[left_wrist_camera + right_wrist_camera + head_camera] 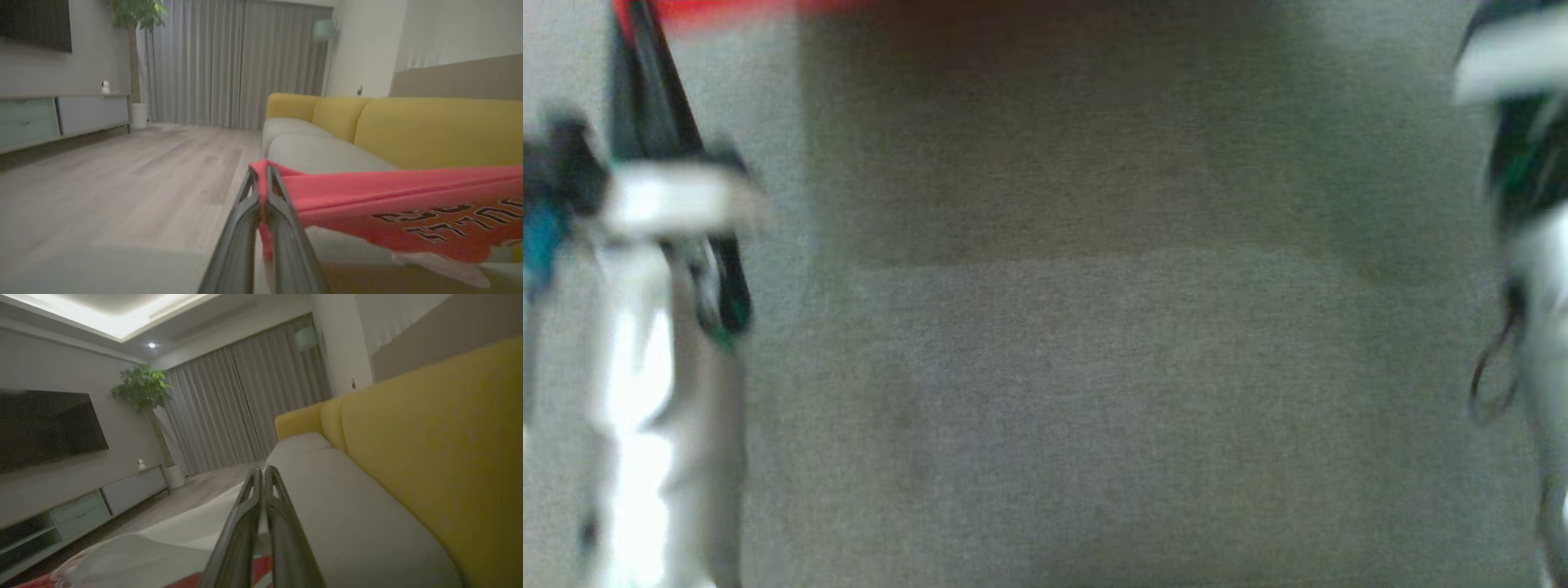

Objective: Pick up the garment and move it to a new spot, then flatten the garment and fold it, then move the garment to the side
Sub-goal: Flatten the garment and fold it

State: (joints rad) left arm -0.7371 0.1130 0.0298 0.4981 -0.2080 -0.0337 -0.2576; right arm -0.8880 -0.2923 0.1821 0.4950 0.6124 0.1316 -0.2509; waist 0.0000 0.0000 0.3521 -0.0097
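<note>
Left end effector pinches the red garment, black lettering unreadable, while right end effector is pressed closed.

**Head view:** smeared throughout by motion.
- Left forearm: pale streak, outline lost.
- Left fingers: dark blur running off the top edge.
- Garment: red strip, cut by the top edge.
- Right arm: blurred, cropped by the right edge.

**Left wrist view:**
- Garment: runs off the right edge.
- Black lettering: upside down, soft, unreadable.
- Small white object on the cabinet: too small to identify.
- Television: cropped at top and left.

**Right wrist view:**
- Right fingers: roots cut by the bottom edge; whether cloth lies between them cannot be told.
- Garment: red patch partly behind the fingers, cut by the bottom edge.
</note>
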